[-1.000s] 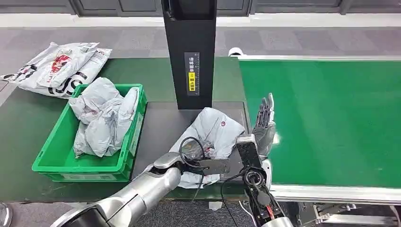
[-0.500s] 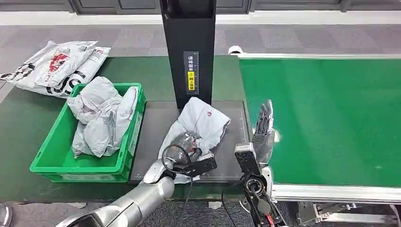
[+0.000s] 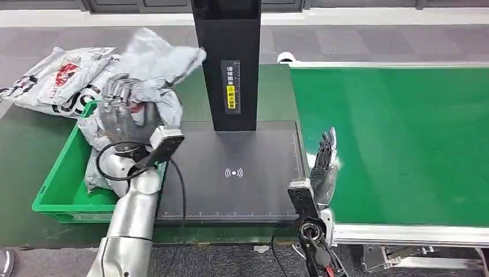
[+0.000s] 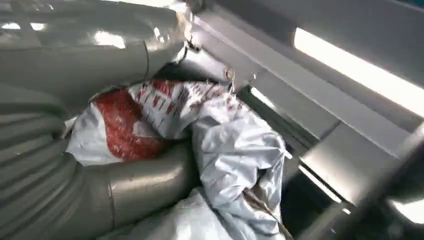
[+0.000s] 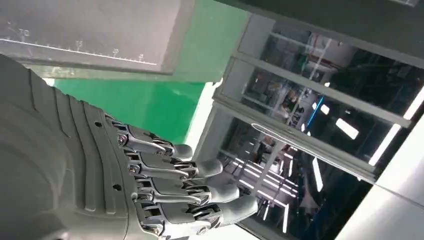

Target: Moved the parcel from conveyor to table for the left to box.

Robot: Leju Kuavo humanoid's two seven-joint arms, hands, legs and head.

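The left robot hand [image 3: 118, 112] grips the grey parcel [image 3: 153, 60], lifted at ten o'clock above the green box [image 3: 57, 190]. To finish well, I judge it should lower the parcel over the box's middle before letting go, so it clears the rim. The right robot hand [image 3: 323, 164] stands empty, fingers straight, at four o'clock beside the conveyor [image 3: 403, 144], off the tabletop [image 3: 230, 190].

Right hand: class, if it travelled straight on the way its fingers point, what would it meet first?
Probably nothing soon: the right hand points away from the robot along the edge of the green conveyor, and that line looks free, though depth is unclear.
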